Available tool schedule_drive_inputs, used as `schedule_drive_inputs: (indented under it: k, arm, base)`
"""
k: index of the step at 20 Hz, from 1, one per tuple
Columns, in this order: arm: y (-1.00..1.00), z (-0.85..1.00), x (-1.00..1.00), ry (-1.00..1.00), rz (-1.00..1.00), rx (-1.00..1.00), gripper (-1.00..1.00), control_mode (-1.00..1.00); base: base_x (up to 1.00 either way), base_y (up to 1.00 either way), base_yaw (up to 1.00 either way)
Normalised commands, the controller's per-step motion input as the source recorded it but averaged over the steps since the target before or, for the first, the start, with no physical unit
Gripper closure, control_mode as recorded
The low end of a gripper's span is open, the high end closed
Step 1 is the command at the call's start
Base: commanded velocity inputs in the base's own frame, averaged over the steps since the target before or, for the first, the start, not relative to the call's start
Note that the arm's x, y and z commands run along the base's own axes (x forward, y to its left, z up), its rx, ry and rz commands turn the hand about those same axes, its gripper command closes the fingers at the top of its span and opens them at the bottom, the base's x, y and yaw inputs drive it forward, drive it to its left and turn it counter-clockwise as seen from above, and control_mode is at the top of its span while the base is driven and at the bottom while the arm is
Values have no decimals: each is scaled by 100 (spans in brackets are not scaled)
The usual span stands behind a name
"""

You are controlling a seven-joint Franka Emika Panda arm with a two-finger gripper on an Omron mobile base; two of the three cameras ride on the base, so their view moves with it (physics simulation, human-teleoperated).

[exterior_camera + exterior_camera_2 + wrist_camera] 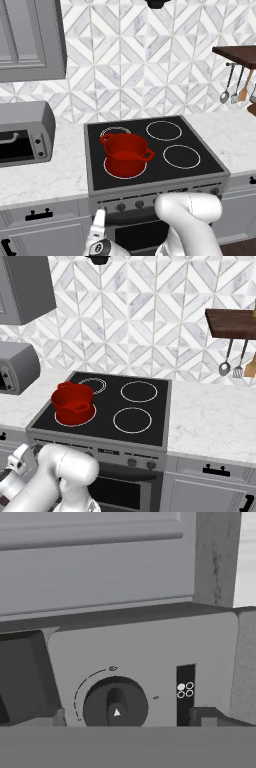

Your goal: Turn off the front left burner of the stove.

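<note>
Facing a grey steel stove set into a white marble counter, the white robot arm reaches low toward the stove's front panel; the stove's black glass top carries four white ring burners; the front left burner, a large thin white circle, lies on the near left of the glass and is mostly covered by a red pot standing on it, with only its near arc showing; just behind the pot sits a smaller double-ringed burner; two plain rings lie on the right half of the glass, one far and one near; a row of dark knobs runs along the front panel below the glass, above the oven door; a grey toaster oven stands on the counter to the left of the stove, well apart from the pot; a dark wooden shelf on the far right wall has utensils hanging under it; the gripper hovers just in front of the leftmost end of the knob row, its fingers spread wide and holding nothing; seen from the hand, a round dark knob with a white pointer mark sits close ahead on the grey panel, ringed by a dashed arc, beside a small black label showing four little circles with one filled in white.
</note>
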Motion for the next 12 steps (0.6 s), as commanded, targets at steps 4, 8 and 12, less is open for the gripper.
schedule_drive_inputs:
  k: [4,8,12]
  arm:
    - [1,-16,17,0,0,-1,-100,-100]
    - [0,-9,19,0,0,0,-100,-100]
    - [0,-5,8,0,0,0,-100,-100]
  base:
    - [0,0,0]
    - [0,0,0]
    - [0,0,0]
